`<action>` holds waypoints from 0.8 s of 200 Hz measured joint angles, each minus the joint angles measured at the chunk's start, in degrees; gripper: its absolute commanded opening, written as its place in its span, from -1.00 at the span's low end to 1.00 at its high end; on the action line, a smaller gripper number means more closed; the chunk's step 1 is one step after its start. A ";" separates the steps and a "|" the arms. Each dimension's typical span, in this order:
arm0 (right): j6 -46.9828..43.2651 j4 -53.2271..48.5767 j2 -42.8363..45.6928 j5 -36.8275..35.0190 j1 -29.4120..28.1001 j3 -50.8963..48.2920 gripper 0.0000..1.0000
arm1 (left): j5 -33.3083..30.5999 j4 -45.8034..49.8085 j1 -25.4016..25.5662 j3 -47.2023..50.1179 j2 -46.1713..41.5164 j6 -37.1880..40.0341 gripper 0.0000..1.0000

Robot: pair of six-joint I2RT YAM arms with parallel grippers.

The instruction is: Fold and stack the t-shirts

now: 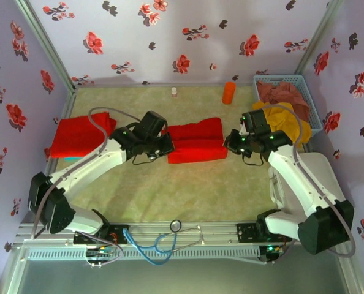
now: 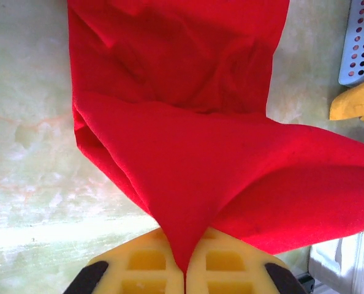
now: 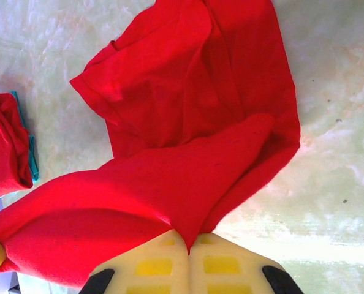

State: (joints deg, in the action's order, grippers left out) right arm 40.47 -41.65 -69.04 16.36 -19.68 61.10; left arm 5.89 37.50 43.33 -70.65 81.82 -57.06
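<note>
- My left hand sits at the left end of the middle t-shirt and my right hand at its right end, so the shirt runs straight between them.
- In the left wrist view, my left hand's yellow pads are pressed together on a fold of the red cloth. The fold comes to a narrow point at the pinch and fans out wide beyond it.
- In the right wrist view, my right hand is likewise clamped on a gathered corner of the same shirt, with the cloth lifting off the tabletop towards the pinch.
- The middle t-shirt lies near the centre of the tabletop as a long band running left to right, doubled over on itself.
- It is bright plain red and soft, with shallow creases. From my right wrist a hemmed sleeve sticks out on one side.
- A folded t-shirt, also red, lies flat at the far left of the tabletop, well apart from the middle one, with a teal edge showing beneath it.
- A pale blue basket stands at the far right corner, and a yellow cloth spills over its near rim, just beyond my right hand.
</note>
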 measured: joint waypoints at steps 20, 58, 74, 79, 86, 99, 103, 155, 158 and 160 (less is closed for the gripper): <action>-0.72 0.02 -1.77 0.44 0.61 1.62 -1.00 | 0.76 0.46 -1.25 -1.38 1.38 1.03 -1.00; -2.49 0.07 -4.90 1.92 2.08 4.22 -1.00 | 2.36 0.74 -3.06 -3.56 3.41 2.32 -1.00; -3.13 0.33 -6.43 2.36 2.62 5.09 -1.00 | 2.80 0.74 -3.58 -4.26 4.37 2.58 -1.00; -3.30 0.44 -6.82 2.54 2.80 5.22 -1.00 | 2.95 0.76 -3.74 -4.50 4.66 2.67 -1.00; -3.52 0.66 -7.34 2.78 2.99 5.29 -1.00 | 3.21 0.90 -4.00 -4.94 5.22 2.91 -1.00; -4.00 0.68 -8.24 3.19 3.39 5.51 -1.00 | 3.63 1.01 -4.46 -5.68 6.23 3.32 -1.00; -4.11 0.68 -8.46 3.26 3.48 5.64 -1.00 | 3.74 1.03 -4.61 -5.86 6.56 3.50 -1.00; -5.22 0.92 -11.13 4.11 4.17 7.52 -1.00 | 4.72 1.16 -5.90 -6.62 9.25 4.26 -1.00; -5.27 0.92 -11.28 4.24 4.22 7.65 -1.00 | 4.81 1.16 -5.99 -6.62 9.31 4.35 -1.00; -5.44 0.92 -11.41 4.26 4.24 7.78 -1.00 | 4.83 1.16 -6.05 -6.69 9.35 4.39 -1.00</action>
State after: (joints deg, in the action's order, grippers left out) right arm 35.03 -40.73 -80.44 20.62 -15.44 68.88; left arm 10.72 38.65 37.28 -77.34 91.18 -52.66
